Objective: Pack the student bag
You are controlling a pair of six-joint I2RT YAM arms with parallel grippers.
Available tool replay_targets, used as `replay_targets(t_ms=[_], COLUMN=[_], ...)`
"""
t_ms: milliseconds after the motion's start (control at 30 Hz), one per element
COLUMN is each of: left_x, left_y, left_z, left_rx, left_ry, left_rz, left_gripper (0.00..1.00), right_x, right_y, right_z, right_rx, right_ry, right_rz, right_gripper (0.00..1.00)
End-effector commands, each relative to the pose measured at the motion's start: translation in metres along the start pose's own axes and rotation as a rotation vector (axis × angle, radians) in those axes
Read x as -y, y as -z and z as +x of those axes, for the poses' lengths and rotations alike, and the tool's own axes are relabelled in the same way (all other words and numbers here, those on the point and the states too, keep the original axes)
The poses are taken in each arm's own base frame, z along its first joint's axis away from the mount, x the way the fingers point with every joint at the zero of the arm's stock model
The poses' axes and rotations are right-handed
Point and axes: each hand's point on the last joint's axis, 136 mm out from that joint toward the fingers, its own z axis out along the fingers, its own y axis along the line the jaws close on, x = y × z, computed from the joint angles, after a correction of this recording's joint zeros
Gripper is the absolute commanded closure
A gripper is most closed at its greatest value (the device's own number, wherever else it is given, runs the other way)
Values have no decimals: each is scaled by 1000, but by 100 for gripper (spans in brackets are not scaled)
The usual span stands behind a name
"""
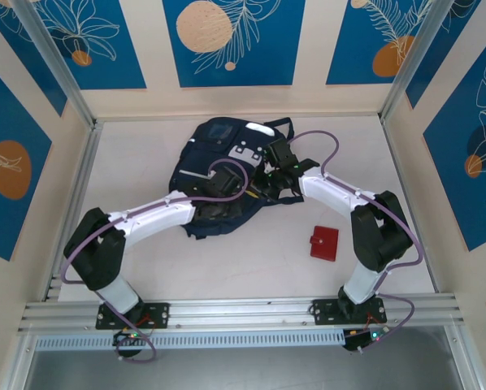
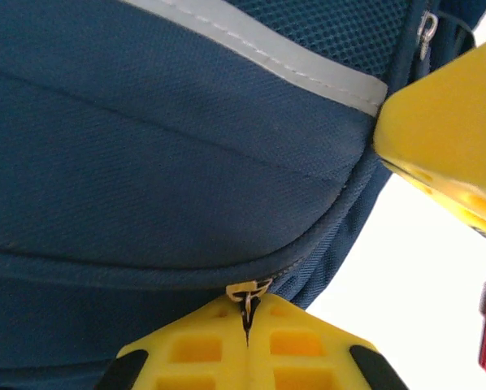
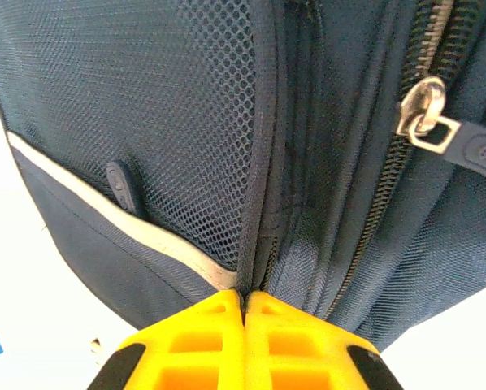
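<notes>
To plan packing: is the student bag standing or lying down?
Lying down: the student bag is spread flat on the table, front patch facing up.

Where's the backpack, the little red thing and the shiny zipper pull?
backpack (image 1: 201, 152), top view, its upper front.
red wallet (image 1: 324, 243), top view, its middle.
zipper pull (image 3: 423, 114), right wrist view, its metal slider.

Your left arm (image 1: 158, 213) reaching forward and angled inward, your right arm (image 1: 340, 191) mirroring it, left tool (image 2: 245, 313) closed tight, right tool (image 3: 245, 302) closed tight too
</notes>
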Motion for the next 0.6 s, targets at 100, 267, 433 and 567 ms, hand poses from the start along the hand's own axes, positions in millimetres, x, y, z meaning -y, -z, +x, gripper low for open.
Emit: replay_targets(t_ms=[100, 267, 433, 567], left_x=[-50, -71, -53, -13], left_y=[28, 40, 41, 37], left_z=[-16, -22, -24, -18], left_rx=[103, 127, 101, 57], left_ry=[-53, -99, -235, -308], left_rz=[-185, -204, -103, 72], left_gripper=[100, 100, 100, 100], right_x=[23, 28, 6, -4], right_y=[18, 25, 36, 52], right_z=[-28, -51, -54, -37], right_rx=[157, 227, 205, 196], right_ry=[24, 30, 71, 72], right_rz=[149, 166, 33, -25], right_gripper=[100, 100, 83, 48])
